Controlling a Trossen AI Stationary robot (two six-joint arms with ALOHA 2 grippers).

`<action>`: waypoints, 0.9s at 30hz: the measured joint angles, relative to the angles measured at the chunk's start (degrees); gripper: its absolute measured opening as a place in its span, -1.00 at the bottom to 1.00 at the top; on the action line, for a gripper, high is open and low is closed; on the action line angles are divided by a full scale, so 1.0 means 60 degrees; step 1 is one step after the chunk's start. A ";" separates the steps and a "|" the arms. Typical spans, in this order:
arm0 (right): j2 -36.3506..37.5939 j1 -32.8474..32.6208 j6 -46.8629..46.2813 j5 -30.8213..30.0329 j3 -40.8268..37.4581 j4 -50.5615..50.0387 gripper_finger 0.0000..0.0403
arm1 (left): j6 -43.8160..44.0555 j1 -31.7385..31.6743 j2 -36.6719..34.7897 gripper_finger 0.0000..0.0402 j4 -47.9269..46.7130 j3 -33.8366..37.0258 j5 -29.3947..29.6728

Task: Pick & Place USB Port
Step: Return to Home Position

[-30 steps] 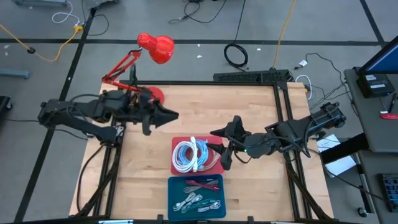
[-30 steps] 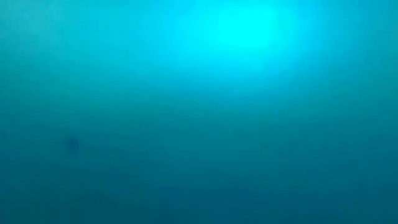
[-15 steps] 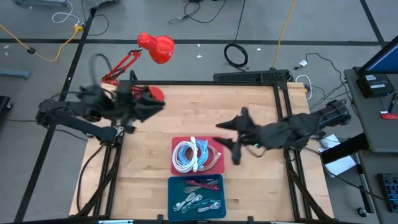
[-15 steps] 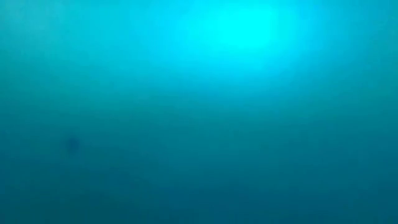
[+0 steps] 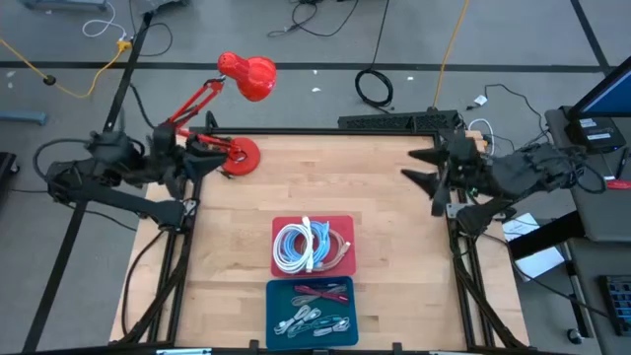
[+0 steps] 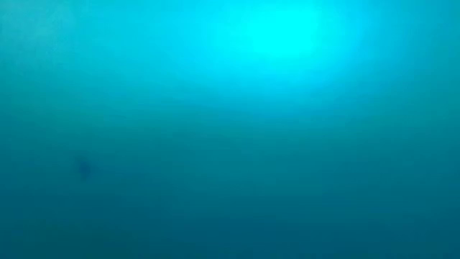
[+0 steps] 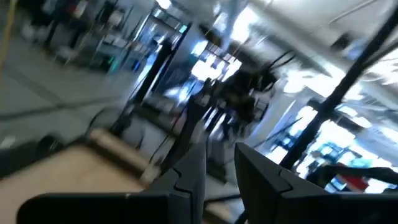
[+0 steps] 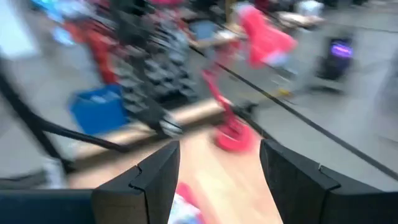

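Note:
A red tray (image 5: 341, 223) near the table's middle holds coiled white cables (image 5: 301, 247). Just nearer lies a blue tray (image 5: 273, 314) with several thin cables in it. My left gripper (image 5: 205, 158) is drawn back at the table's far left edge, beside the red lamp's base; its fingers stand a narrow gap apart in the left wrist view (image 7: 221, 171). My right gripper (image 5: 422, 168) hovers at the table's right edge, half open, and holds nothing. The low view shows only a blue haze.
A red desk lamp (image 5: 246, 74) stands with its round base (image 5: 240, 155) on the table's far left corner, close to my left gripper. Black frame rails (image 5: 449, 197) run along the table's edges. Bare wood lies between the trays and both arms.
Both arms have pulled back from the table's middle. My left gripper moved toward the left edge, ending beside the lamp base. My right gripper left the red tray's right side and swung toward the right, far edge, staying open. The trays and cables have not moved.

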State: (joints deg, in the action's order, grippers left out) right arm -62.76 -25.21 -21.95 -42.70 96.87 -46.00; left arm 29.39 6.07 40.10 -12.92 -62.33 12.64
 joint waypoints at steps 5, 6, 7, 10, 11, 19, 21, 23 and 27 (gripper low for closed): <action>0.0293 0.0004 -0.1387 -0.1124 -0.0079 -0.3521 0.07 | 0.0398 0.0003 -0.0080 -0.56 -0.1929 0.0000 0.0149; 0.0353 0.0004 -0.1636 -0.1341 -0.0226 -0.4148 0.07 | 0.0201 0.0003 -0.0080 -0.56 -0.2433 0.0000 0.0148; 0.0440 0.0004 -0.1849 -0.1585 -0.0456 -0.4675 0.07 | 0.0029 0.0003 -0.0080 -0.56 -0.2984 0.0000 0.0152; 0.0887 0.0010 -0.2775 -0.2520 -0.1619 -0.5716 0.07 | 0.0351 0.0004 0.0051 -0.56 -0.4622 0.0000 0.0496; 0.1085 0.0041 -0.3083 -0.2731 -0.2109 -0.5872 0.07 | 0.0511 0.0003 0.0119 -0.56 -0.5229 0.0000 0.0731; 0.3102 0.0427 -0.5142 -0.1343 -0.6498 -0.5729 0.07 | 0.2312 0.0003 0.0162 -0.56 -0.7578 0.0557 0.2425; 0.3673 0.0441 -0.5814 -0.0651 -0.7461 -0.5558 0.07 | 0.2652 0.0003 -0.0164 -0.56 -0.7112 0.1146 0.2713; 0.4243 0.0441 -0.6360 -0.0078 -0.8260 -0.5158 0.07 | 0.2999 0.0017 -0.0608 -0.56 -0.6244 0.1941 0.2830; 0.5188 0.0441 -0.6248 0.0379 -0.9134 -0.3671 0.07 | 0.3155 0.0348 -0.1616 -0.56 -0.3877 0.3799 0.2841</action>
State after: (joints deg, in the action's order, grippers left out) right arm -31.64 -22.57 -59.44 -40.42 42.07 -68.03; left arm 48.32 8.16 30.40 -36.18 -39.53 29.69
